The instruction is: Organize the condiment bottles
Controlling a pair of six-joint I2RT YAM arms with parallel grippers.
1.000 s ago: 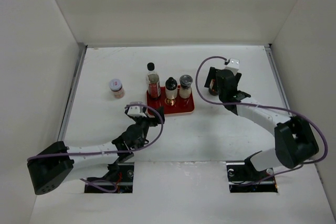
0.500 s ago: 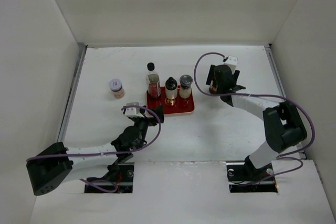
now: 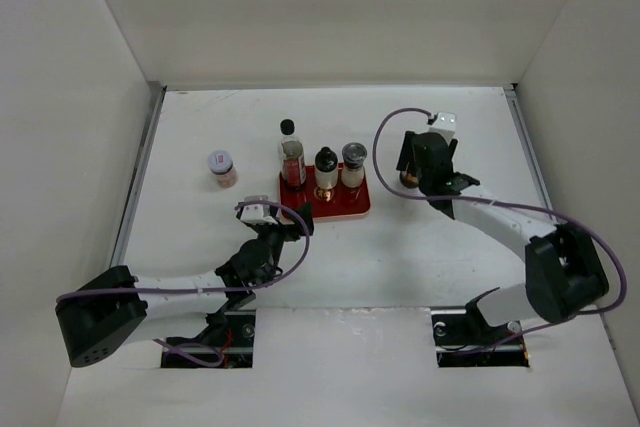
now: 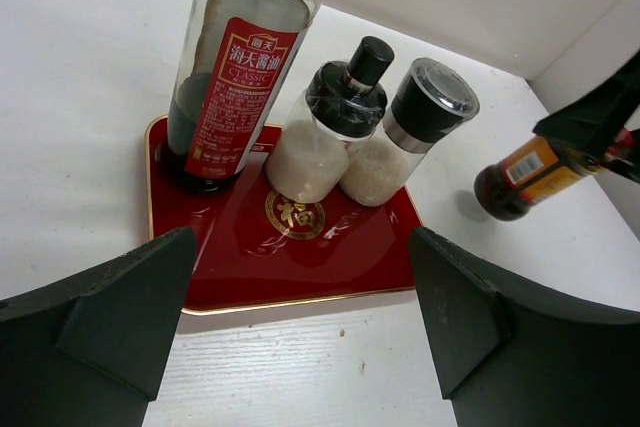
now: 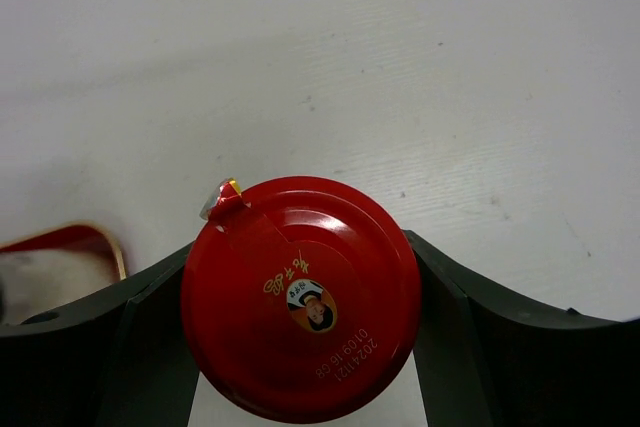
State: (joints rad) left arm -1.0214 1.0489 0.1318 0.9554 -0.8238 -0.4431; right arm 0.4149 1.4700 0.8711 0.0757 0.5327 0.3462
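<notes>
Right gripper (image 3: 410, 173) is closed on the red-lidded jar (image 5: 300, 297), jaws against both sides of the lid. The jar hangs tilted just off the table, right of the tray (image 4: 330, 267). I judge the grasp made. Next: lift straight, carry left, set it on the tray's bare near part without knocking the bottles. Left gripper (image 4: 300, 247) is wide open and empty.

Two slim arms here, the left arm (image 3: 180, 292) and the right arm (image 3: 500, 219), both with white shells along the long links and chunky black housings (image 3: 565, 272) at the joints. A thin purple cable (image 3: 378, 147) loops loosely off each one. There's a small white box (image 3: 443, 122) up at each wrist, and the fingers (image 4: 100, 317) are matte dark grey wedges, broad and flat-faced, no markings I can make out.
</notes>
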